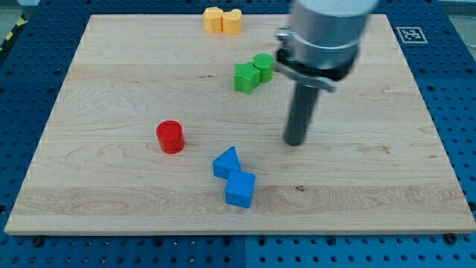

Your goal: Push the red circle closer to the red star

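My tip (295,141) is being held on the bare counter (387,164), right of centre, apart from every block; no fingers are carried. The red circle (170,137) is sitting left of centre. Two blue blocks (233,177) are touching near the bottom edge. Green blocks (252,72) and yellow blocks (222,20) are resting toward the top edge. No red star is being shown.

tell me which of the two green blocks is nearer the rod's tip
The green circle, the right-hand one of the pair; the green star touches it on the far side from my tip.
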Motion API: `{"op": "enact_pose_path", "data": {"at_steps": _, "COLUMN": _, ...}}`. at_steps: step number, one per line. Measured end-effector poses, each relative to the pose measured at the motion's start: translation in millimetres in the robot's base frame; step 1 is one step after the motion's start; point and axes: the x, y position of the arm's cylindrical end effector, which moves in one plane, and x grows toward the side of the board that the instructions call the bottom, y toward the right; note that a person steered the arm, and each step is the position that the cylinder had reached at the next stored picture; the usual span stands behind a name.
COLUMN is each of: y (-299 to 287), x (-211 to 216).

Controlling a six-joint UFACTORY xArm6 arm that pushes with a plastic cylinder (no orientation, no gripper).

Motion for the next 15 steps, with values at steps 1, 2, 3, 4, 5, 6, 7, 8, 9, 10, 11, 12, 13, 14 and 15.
{"op": "enact_pose_path", "data": {"at_steps": 1, "y": -65.6, "x": -29.6}}
{"op": "enact_pose_path", "data": {"at_steps": 2, "y": -148.8, "x": -43.5}}
{"op": "enact_pose_path", "data": {"at_steps": 3, "y": -228.6, "x": -45.8}}
{"op": "enact_pose_path", "data": {"at_steps": 4, "y": -249.8, "x": -45.8}}
{"op": "enact_pose_path", "data": {"at_steps": 5, "y": -251.1, "x": -45.7}}
{"op": "enact_pose_path", "data": {"at_steps": 6, "y": -275.7, "x": -40.5}}
{"op": "enact_pose_path", "data": {"at_steps": 7, "y": -284.4, "x": -10.8}}
{"op": "enact_pose_path", "data": {"at_steps": 8, "y": -271.5, "x": 27.6}}
{"op": "enact_pose_path", "data": {"at_steps": 9, "y": -259.5, "x": 29.4}}
{"op": "enact_pose_path", "data": {"at_steps": 10, "y": -243.8, "x": 25.4}}
{"op": "enact_pose_path", "data": {"at_steps": 11, "y": -208.9, "x": 21.9}}
{"op": "enact_pose_path", "data": {"at_steps": 12, "y": -162.3, "x": 10.1}}
{"op": "enact_pose_path", "data": {"at_steps": 13, "y": -116.3, "x": 8.3}}
{"op": "enact_pose_path", "data": {"at_steps": 14, "y": -75.7, "x": 2.6}}
{"op": "enact_pose_path", "data": {"at_steps": 15, "y": -59.5, "x": -14.7}}
